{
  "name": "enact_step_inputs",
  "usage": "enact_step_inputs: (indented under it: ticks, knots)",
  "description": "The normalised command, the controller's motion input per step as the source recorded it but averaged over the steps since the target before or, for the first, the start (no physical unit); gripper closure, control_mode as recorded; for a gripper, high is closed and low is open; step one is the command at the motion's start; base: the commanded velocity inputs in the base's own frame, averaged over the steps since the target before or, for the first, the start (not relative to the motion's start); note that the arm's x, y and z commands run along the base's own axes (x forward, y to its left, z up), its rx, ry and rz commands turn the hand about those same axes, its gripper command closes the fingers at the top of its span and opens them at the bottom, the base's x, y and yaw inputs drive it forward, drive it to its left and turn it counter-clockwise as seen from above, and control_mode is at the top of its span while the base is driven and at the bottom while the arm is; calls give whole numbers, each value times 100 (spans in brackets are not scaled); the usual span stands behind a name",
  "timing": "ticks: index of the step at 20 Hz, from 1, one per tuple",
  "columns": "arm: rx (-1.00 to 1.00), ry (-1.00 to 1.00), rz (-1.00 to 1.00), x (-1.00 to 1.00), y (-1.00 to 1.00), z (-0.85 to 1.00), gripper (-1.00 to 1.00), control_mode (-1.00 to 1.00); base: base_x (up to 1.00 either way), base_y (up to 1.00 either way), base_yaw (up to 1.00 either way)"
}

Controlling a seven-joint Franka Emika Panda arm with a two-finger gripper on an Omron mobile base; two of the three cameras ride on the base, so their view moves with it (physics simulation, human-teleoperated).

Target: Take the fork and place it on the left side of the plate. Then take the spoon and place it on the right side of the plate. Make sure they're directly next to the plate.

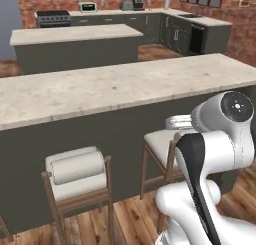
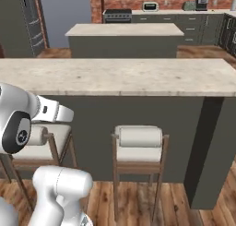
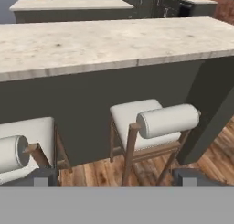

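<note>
Your hand sits low centre of the hand view, tips wide apart, gripping nothing. The table edge runs across the upper frame w/ two stools below it (wood floor lower right).

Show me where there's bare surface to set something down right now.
The near counter top is bare from its front edge back to the island behind. Below the front edge it is crowded: two cushioned stools stand against the counter's dark face.
</note>
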Motion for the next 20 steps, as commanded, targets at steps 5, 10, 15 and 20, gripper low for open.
enact_step_inputs:
  ticks: [5, 10, 15, 20]
  knots:
    - [0, 0, 0, 0, 0, 0, -100, 100, 11, -100, 0]
    - [0, 0, 0, 0, 0, 0, -100, 100, 11, -100, -1]
    - [0, 0, 0, 0, 0, 0, -100, 100, 16, -100, 0]
    - [0, 0, 0, 0, 0, 0, -100, 100, 25, -100, 0]
